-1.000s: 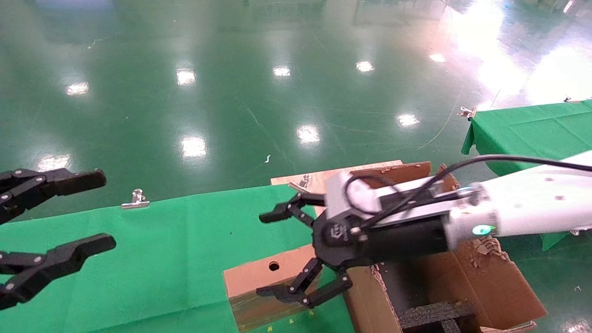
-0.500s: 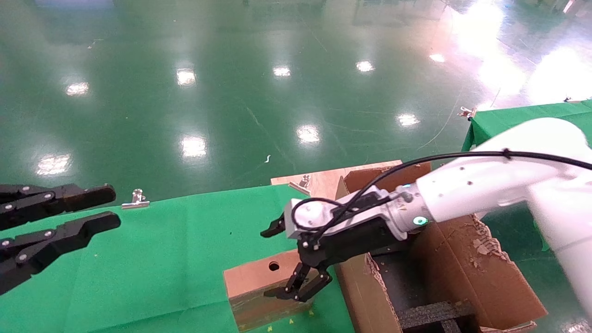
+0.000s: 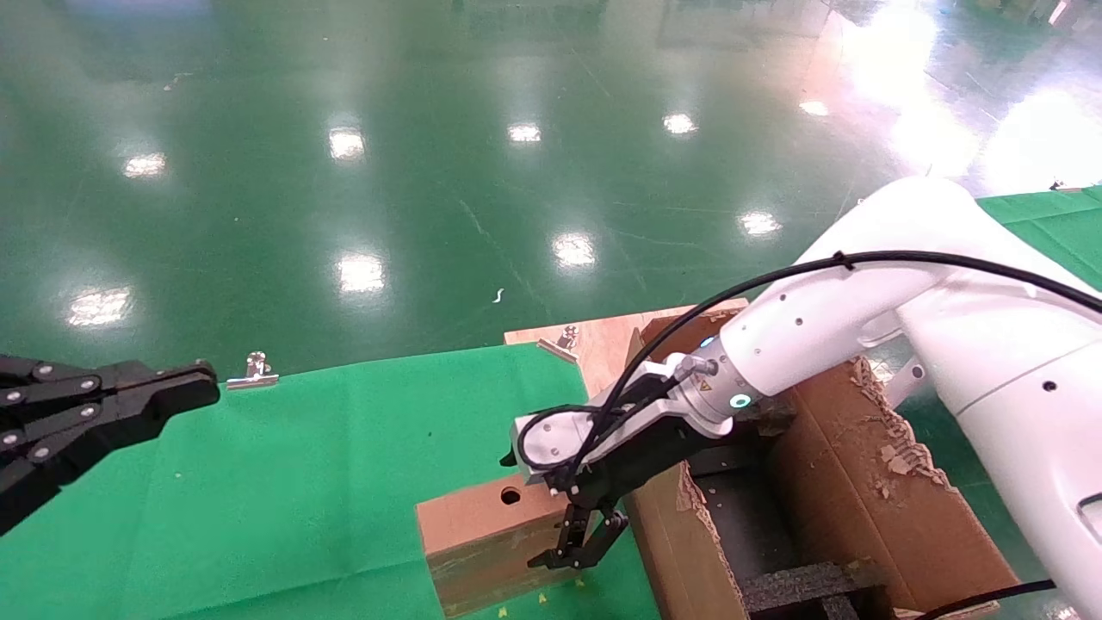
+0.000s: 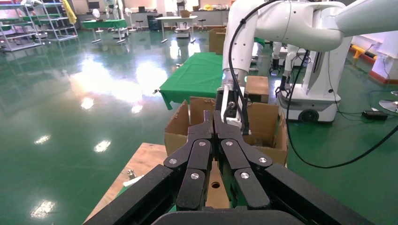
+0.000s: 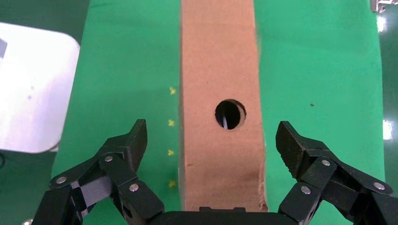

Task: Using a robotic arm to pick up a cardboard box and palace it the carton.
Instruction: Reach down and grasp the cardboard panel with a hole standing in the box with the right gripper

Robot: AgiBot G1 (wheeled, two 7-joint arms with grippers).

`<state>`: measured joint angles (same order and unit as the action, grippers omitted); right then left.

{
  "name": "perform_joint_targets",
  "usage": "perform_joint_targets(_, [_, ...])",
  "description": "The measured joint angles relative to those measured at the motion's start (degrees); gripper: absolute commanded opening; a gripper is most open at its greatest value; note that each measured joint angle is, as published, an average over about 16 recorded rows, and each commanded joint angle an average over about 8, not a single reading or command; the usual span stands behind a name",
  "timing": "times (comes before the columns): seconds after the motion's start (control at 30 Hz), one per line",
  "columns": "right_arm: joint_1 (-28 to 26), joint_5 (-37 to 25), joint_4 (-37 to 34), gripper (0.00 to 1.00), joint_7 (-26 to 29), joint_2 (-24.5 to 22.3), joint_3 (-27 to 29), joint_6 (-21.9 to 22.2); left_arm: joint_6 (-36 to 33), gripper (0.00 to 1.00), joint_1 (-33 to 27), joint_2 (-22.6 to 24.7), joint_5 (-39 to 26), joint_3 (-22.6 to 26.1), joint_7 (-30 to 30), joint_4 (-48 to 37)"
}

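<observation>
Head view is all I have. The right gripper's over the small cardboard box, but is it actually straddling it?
Observer: Yes. The right wrist view shows the right gripper open, with one side on each flank of the cardboard box. Both sides are clear of the cardboard.
Operator: Centred?
Observer: Roughly. The box runs straight down the middle of the gap, and its round hole faces the wrist camera.
Operator: Left arm?
Observer: The left wrist view shows the left gripper shut with nothing in it, aimed toward the carton.
</observation>
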<state>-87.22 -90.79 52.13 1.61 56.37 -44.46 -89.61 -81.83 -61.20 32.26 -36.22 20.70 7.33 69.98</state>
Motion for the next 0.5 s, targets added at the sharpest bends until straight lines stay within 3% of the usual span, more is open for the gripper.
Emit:
perform_joint_targets(0.07, [-0.4, -0.4, -0.3, 0.57, -0.5, 0.4, -0.6, 0.0, 0.0, 0.99, 0.0, 0.0, 0.0, 0.0, 0.0, 0.0])
perform_joint_targets(0.2, [-0.8, -0.8, -0.7, 0.08, -1.2, 0.8, -1.2, 0.1, 0.0, 1.0, 0.0, 0.0, 0.0, 0.0, 0.0, 0.0])
perform_joint_targets(0.23, [-0.9, -0.9, -0.7, 0.02, -1.3, 0.8, -1.3, 0.1, 0.0, 1.0, 0.0, 0.0, 0.0, 0.0, 0.0, 0.0])
perform_joint_targets(0.5, [-1.0, -1.0, -0.8, 0.0, -1.4, 0.9, -1.5, 0.1, 0.0, 1.0, 0.0, 0.0, 0.0, 0.0, 0.0, 0.0])
